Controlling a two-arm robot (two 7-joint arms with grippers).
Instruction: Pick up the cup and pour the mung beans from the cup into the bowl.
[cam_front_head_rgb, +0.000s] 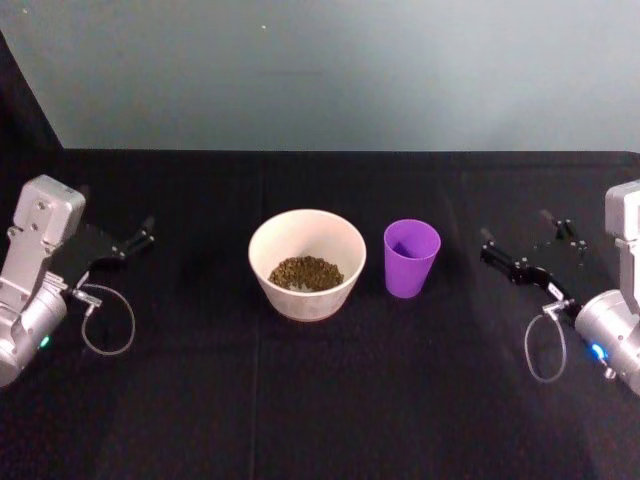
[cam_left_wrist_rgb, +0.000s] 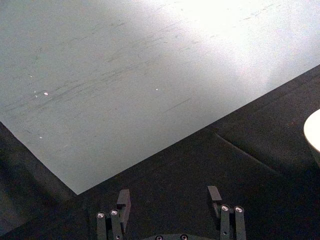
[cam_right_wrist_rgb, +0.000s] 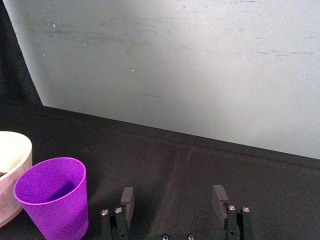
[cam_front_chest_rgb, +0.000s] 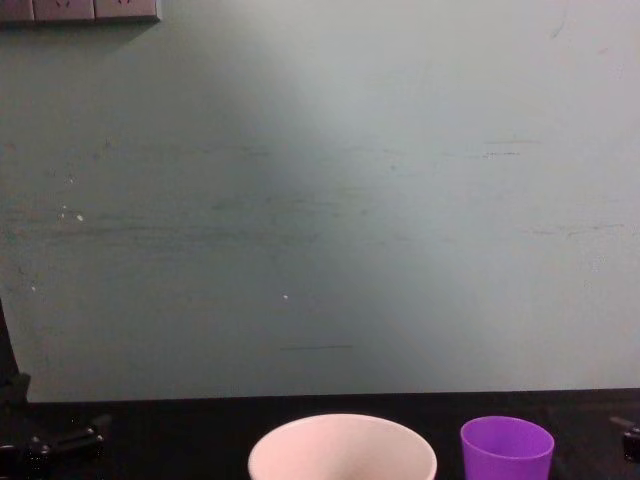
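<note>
From the head view the cup (cam_front_head_rgb: 411, 257) stands upright on the black bench (cam_front_head_rgb: 320, 400) just right of the bowl (cam_front_head_rgb: 307, 263), whose mung beans (cam_front_head_rgb: 306, 273) the chest view hides behind its rim. The left gripper (cam_front_head_rgb: 135, 240) and right gripper (cam_front_head_rgb: 520, 250) sit wide and empty at the bench's far sides. The right wrist view looks into the cup and shows it empty.

Left end effector (cam_left_wrist_rgb: 170, 200) with two short black fingers (cam_left_wrist_rgb: 123, 201) spread apart, nothing between them, silver screw heads along each side. Beneath and ahead, black cloth-covered counter (cam_left_wrist_rgb: 210, 165) with a faint crease running across it. Beyond the cloth's edge, pale grey-green scuffed wall (cam_left_wrist_rgb: 140, 75). At one border, a curved sliver of wide round white bowl (cam_left_wrist_rgb: 313, 134), resting on the cloth, well apart from the fingers.
</note>
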